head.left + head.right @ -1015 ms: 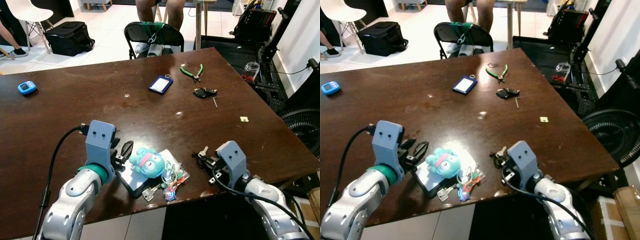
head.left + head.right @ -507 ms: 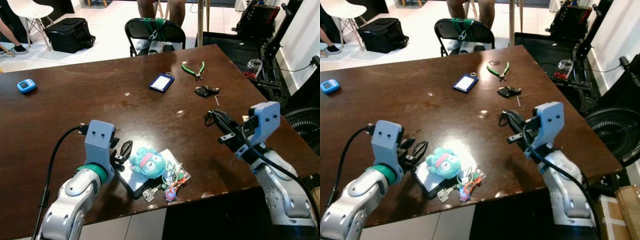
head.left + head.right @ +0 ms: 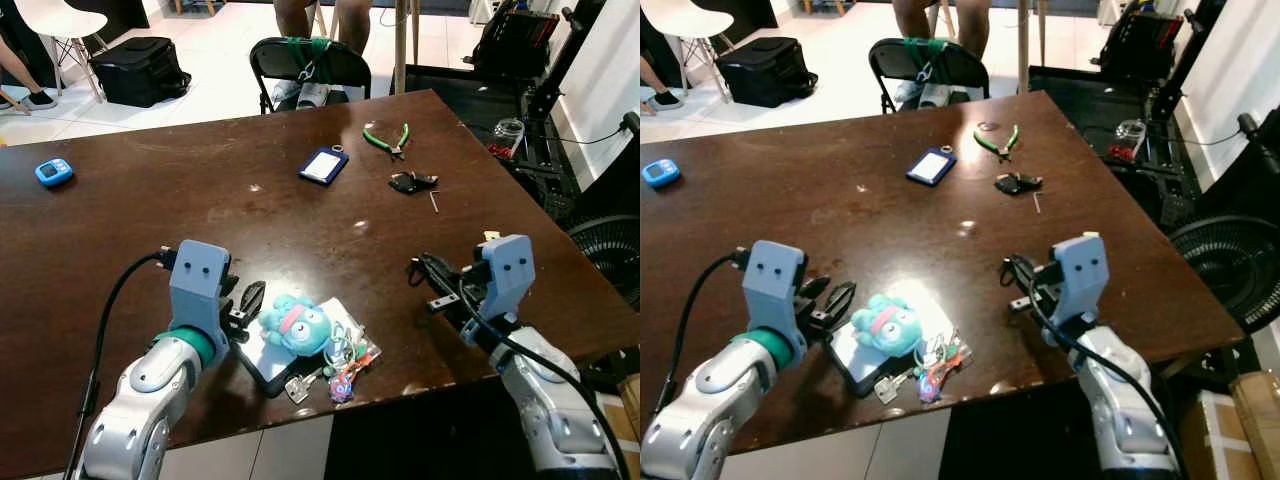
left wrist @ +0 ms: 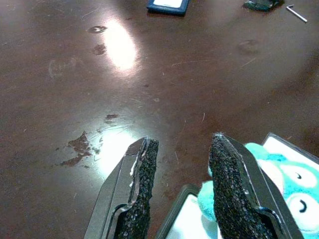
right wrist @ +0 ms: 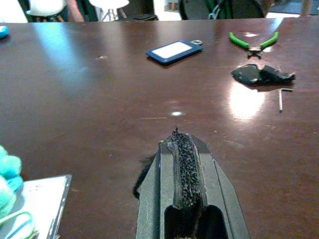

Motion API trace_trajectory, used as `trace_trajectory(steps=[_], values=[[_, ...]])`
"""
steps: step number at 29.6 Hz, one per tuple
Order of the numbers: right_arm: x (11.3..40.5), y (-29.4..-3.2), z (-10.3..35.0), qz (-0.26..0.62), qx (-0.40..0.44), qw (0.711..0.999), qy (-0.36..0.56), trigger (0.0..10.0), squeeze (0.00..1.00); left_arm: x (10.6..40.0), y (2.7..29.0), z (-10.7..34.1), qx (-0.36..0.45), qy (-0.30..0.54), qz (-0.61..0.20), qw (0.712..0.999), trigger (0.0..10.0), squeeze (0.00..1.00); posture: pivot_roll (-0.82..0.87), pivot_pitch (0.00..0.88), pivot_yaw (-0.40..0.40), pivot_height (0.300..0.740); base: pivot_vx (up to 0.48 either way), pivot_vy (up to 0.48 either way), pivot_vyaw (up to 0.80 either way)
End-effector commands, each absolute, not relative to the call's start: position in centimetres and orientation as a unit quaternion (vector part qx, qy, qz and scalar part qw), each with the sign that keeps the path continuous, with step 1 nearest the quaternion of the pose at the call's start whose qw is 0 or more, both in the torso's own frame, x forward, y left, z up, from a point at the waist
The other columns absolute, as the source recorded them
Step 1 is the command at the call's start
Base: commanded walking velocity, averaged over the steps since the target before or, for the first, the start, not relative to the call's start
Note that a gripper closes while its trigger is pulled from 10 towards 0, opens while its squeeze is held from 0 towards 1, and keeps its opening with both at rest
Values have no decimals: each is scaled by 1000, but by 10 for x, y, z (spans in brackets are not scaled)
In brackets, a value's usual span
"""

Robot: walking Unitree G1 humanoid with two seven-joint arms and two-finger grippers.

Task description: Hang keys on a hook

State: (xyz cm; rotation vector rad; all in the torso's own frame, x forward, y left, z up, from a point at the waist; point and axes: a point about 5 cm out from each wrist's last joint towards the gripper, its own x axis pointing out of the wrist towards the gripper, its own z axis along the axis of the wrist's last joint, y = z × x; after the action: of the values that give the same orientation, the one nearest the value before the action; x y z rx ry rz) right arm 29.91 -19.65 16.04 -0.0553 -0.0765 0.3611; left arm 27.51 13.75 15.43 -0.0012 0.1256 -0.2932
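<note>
— Where are the keys from our grippers?

— We see one bunch, the silver keys, near the front edge of the table (image 3: 130, 215), beside the teal plush toy. They lie to the left of our right gripper (image 3: 418, 271), well apart from it, their long axis across its pointing line. The left arm is clearly nearer. The left gripper (image 4: 182, 154) rests near the front edge, fingers spread, just beside the teal plush toy (image 3: 293, 325).

— And the right one, does it carry something?

— Its fingers are pressed together; a small dark thing hangs at the tip, but we cannot tell what it is. We see no hook.

— What differs from a moment ago?

— The right arm is higher now.
</note>
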Motion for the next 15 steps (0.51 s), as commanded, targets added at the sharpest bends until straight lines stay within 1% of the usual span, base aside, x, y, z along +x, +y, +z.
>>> trace_trajectory(steps=[1,8,9,10,11,12,13,15], values=[[299,-194,161,175,-19,984,-38,10000,0,274,141,151,3,73,-140,987,10000,0,-108,81,142,740,0,0,0],[297,-191,155,185,-35,982,-20,10000,0,274,141,151,5,73,-139,988,10000,0,-108,81,142,740,0,0,0],[292,-190,139,205,-70,976,15,10000,0,274,141,151,5,72,-138,988,10000,0,-104,84,138,740,0,0,0],[292,-190,139,205,-70,976,15,10000,0,274,141,151,5,72,-138,988,10000,0,-104,84,138,740,0,0,0],[287,-191,126,215,-95,971,44,10000,0,274,141,151,5,72,-136,988,10000,0,-107,84,139,740,0,0,0],[287,-191,126,215,-95,971,44,10000,0,274,141,151,5,72,-136,988,10000,0,-107,84,139,740,0,0,0],[283,-193,114,219,-108,967,70,10000,1000,274,141,151,5,73,-136,988,10000,0,-107,85,140,740,0,0,0],[283,-193,114,219,-108,967,70,10000,1000,274,141,151,5,73,-136,988,10000,0,-107,85,140,740,0,0,0]])
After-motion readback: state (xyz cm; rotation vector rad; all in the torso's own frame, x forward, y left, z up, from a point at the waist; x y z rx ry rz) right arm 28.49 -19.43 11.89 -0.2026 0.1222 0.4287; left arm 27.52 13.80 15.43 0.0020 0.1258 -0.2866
